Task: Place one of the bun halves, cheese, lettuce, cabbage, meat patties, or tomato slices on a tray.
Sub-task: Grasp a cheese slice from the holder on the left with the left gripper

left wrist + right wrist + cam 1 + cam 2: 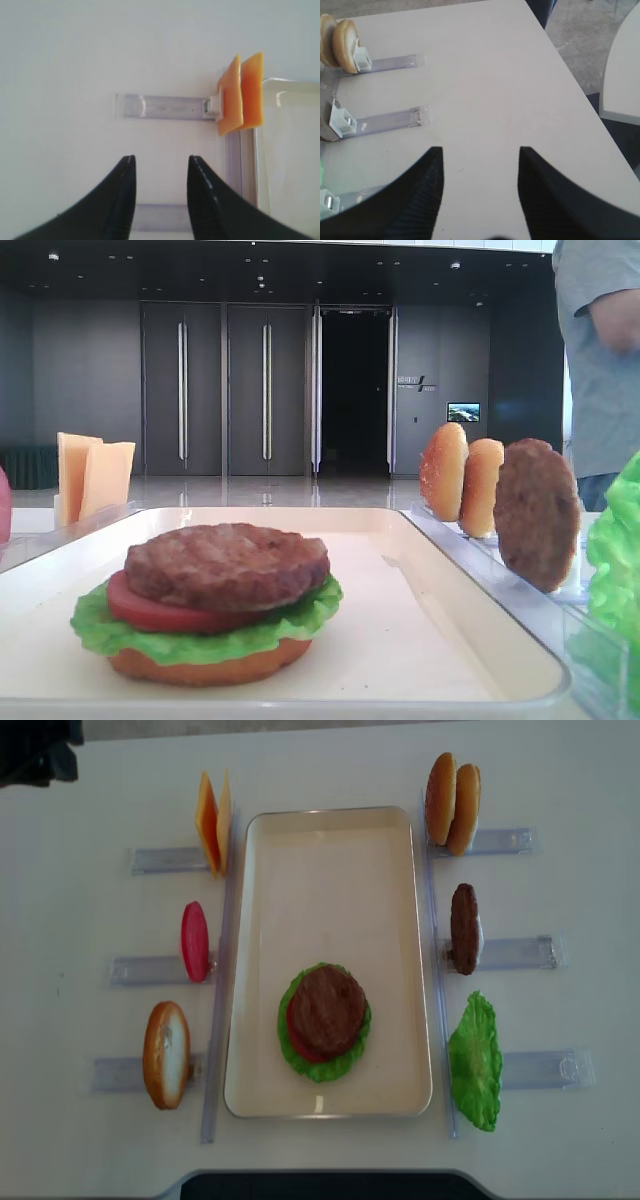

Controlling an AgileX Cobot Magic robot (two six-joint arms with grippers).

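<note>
White tabletop lies under the empty, parted left gripper (159, 192), with the cheese (241, 93) standing ahead to its right.

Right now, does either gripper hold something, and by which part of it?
Nothing is held. The left gripper is open above the bare table, short of the cheese. The right gripper is open and empty too.
</note>
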